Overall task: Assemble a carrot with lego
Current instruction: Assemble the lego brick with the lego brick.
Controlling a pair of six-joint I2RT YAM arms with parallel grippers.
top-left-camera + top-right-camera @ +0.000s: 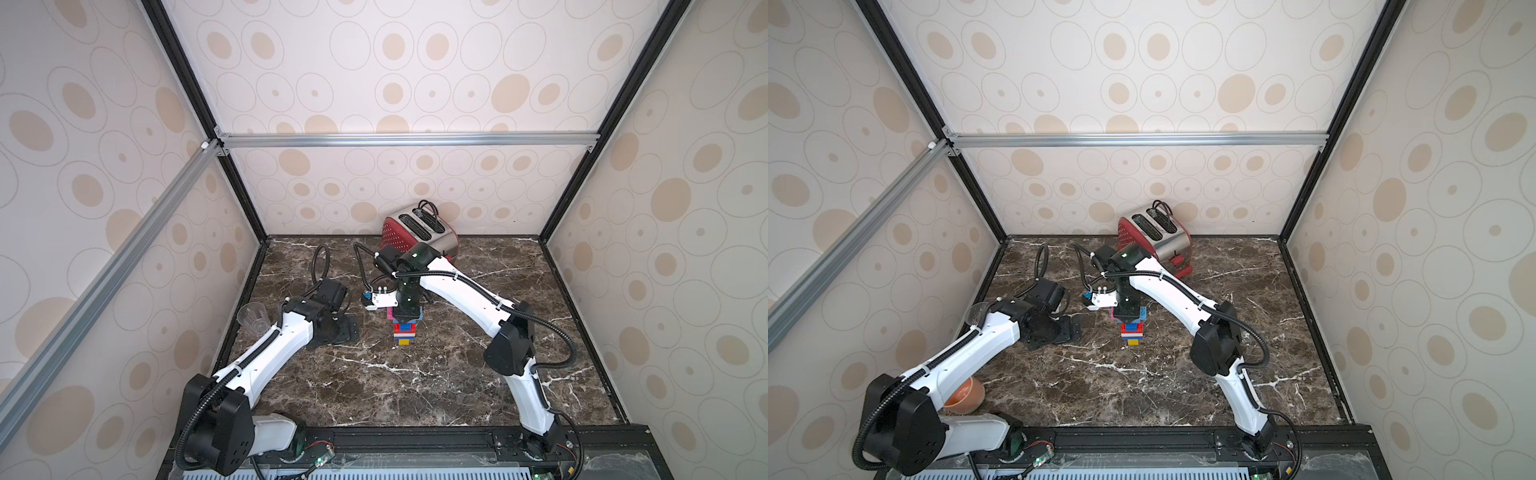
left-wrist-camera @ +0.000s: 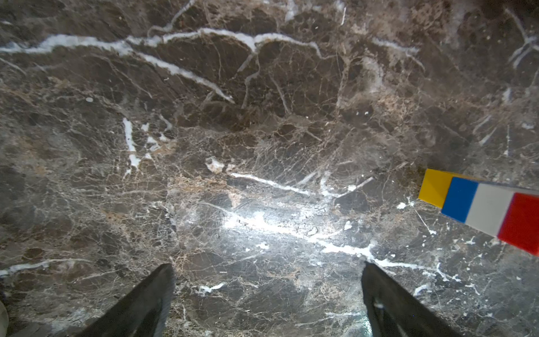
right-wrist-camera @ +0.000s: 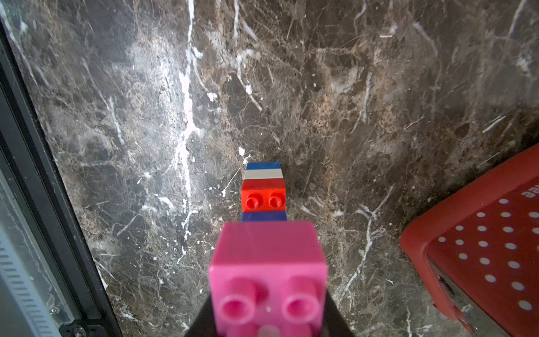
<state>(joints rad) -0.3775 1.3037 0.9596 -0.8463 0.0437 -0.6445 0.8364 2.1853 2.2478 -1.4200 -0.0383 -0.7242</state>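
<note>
- My right pincer [image 1: 405, 319] is shut tight on the pink brick [image 3: 267, 262] at the top of the carrot [image 1: 404, 332].
- The carrot is in the middle of the tabletop [image 1: 415, 386], yellow tip down. I cannot tell if the tip touches.
- My left pincer [image 2: 268, 265] is wide open, holds nothing, and sits near the carrot.
- I think the pink brick needs pressing on. I should push straight down and slowly, so the thin carrot does not fall over.
</note>
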